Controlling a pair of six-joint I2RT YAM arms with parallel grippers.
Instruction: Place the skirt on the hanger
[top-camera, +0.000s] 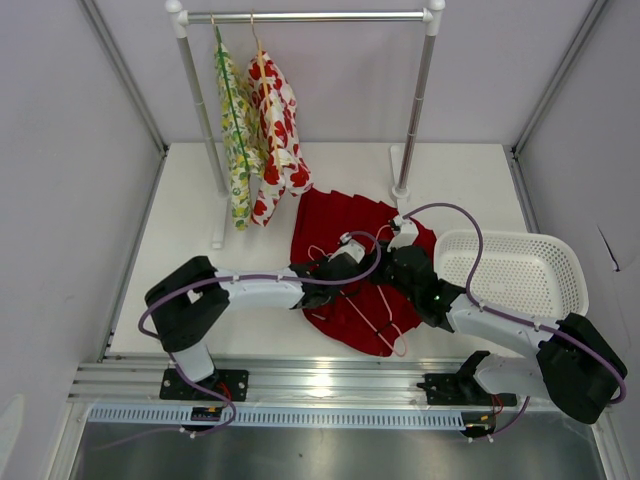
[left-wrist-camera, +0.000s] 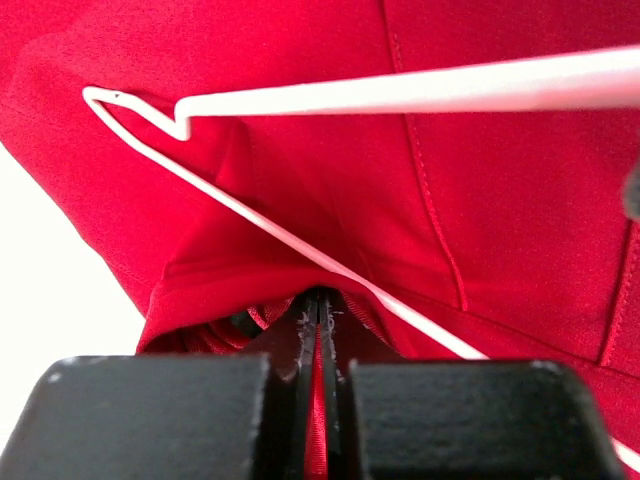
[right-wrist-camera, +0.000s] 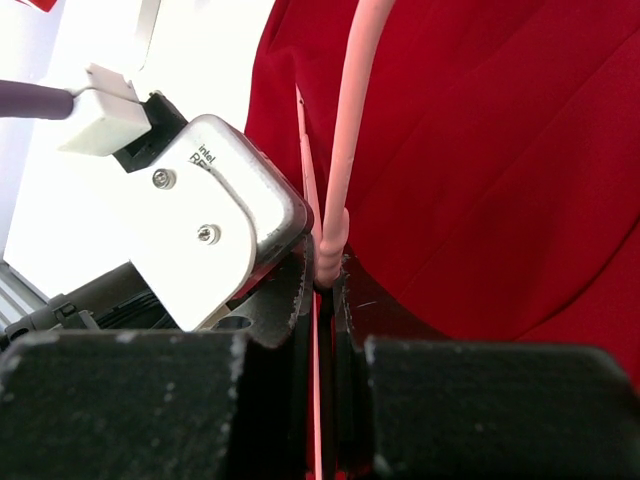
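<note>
Closest to the left wrist lens, our left end effector (left-wrist-camera: 320, 305) is clenching a fold of the deep red skirt (left-wrist-camera: 500, 250), and red cloth is showing in the thin slit between its jaws. Just beyond it, the pale pink wire hanger (left-wrist-camera: 300, 245) is lying across the fabric, with one shoulder corner pointing to the left of that view.

Our right end effector (right-wrist-camera: 322, 285) is gripping the hanger's wire, which is running straight away from its jaws over the pleats.

From above, we are seeing both end effectors meeting over the middle of the skirt. It is lying flat on the bench (top-camera: 190, 250) with its long axis running from the clothes rack (top-camera: 300, 16) toward the near edge. The hanger is resting on the skirt's near half, slanting from far left to near right, where the wire is bending back at the other shoulder corner.

A white basket (top-camera: 510, 236) is sitting just right of the skirt.
</note>
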